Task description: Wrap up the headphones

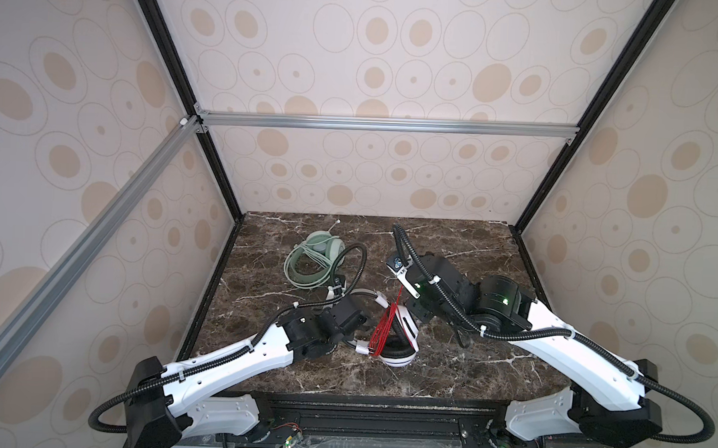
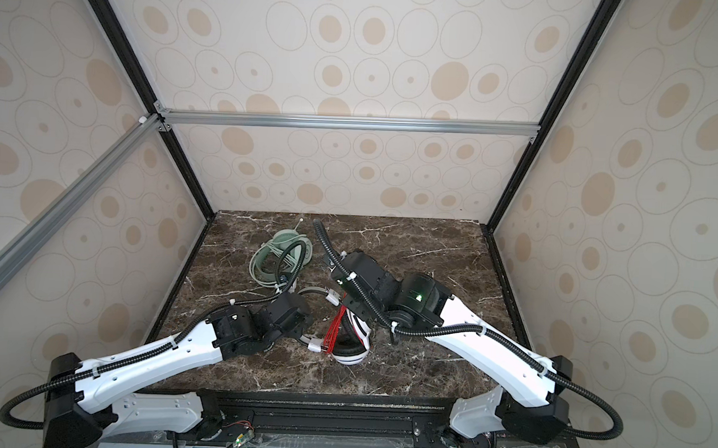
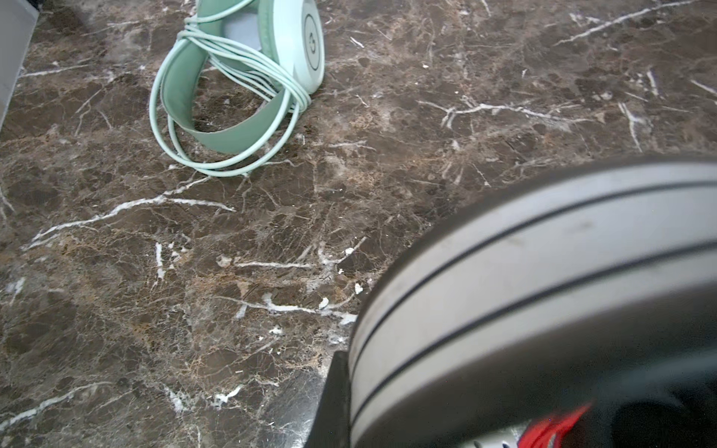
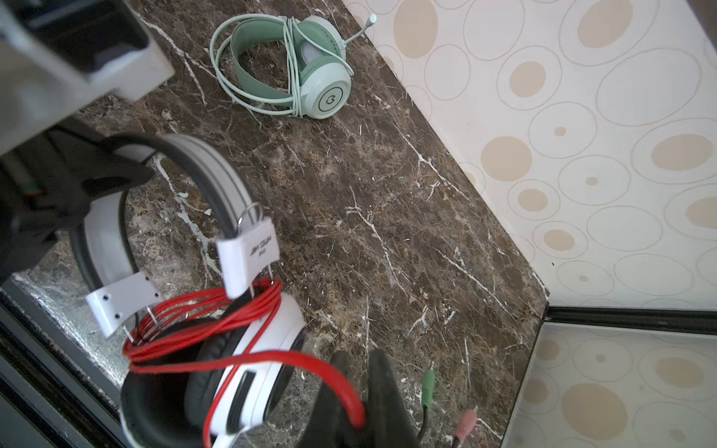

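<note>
Right gripper point(image 4: 359, 372) pinches shut on the red cable point(image 4: 232, 314) beside its plugs point(image 4: 428, 384). Left gripper point(image 4: 112, 170) is clamped on the grey headband point(image 3: 543, 252) of the white headset point(image 1: 404, 339), which sits front-centre on the table point(image 1: 447, 362), cable looped round it. Green headset point(image 1: 312, 258) lies behind, wrapped, well apart.

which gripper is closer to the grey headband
Left. The left gripper is clamped on the grey headband itself; the right gripper pinches the red cable beside the white earcup.
</note>
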Available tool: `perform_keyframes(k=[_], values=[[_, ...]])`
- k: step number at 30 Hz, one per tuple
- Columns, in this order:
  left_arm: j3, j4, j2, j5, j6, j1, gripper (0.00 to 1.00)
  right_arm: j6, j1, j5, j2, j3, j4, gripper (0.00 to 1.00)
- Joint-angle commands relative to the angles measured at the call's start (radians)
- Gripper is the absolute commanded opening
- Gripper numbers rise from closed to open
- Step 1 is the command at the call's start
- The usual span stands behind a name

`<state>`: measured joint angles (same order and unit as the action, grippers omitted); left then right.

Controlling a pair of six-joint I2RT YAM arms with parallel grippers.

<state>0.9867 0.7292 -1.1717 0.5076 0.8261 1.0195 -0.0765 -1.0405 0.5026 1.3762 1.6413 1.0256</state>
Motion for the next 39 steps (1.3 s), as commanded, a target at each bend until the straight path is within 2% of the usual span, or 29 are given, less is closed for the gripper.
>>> perform_keyframes(k=[1,10,16,19,26,28,30,33,39], values=[[0.010,-0.046,0.038,0.063,0.024,0.034,0.00,-0.018,0.052,-0.093,0.005,-0.055,-0.086,0.00],[0.015,-0.039,0.097,0.048,0.018,0.040,0.00,0.024,0.183,-0.233,-0.044,-0.222,-0.206,0.00],[0.022,-0.047,0.108,0.028,0.006,0.042,0.00,0.041,0.248,-0.328,-0.060,-0.273,-0.246,0.01],[0.015,-0.088,0.130,-0.017,-0.017,0.042,0.00,0.049,0.295,-0.412,-0.047,-0.294,-0.263,0.20],[0.040,-0.093,0.179,-0.058,-0.024,0.042,0.00,0.120,0.451,-0.654,-0.037,-0.423,-0.371,0.27],[0.057,-0.076,0.182,-0.062,-0.017,0.042,0.00,0.143,0.484,-0.700,-0.036,-0.456,-0.396,0.36],[0.083,-0.052,0.177,-0.059,-0.009,0.040,0.00,0.153,0.496,-0.715,-0.037,-0.478,-0.411,0.48],[0.135,-0.019,0.164,-0.058,-0.003,0.040,0.00,0.161,0.500,-0.716,-0.047,-0.503,-0.417,0.58],[0.228,0.036,0.160,0.008,-0.015,0.036,0.00,0.205,0.516,-0.697,-0.167,-0.638,-0.486,0.63]])
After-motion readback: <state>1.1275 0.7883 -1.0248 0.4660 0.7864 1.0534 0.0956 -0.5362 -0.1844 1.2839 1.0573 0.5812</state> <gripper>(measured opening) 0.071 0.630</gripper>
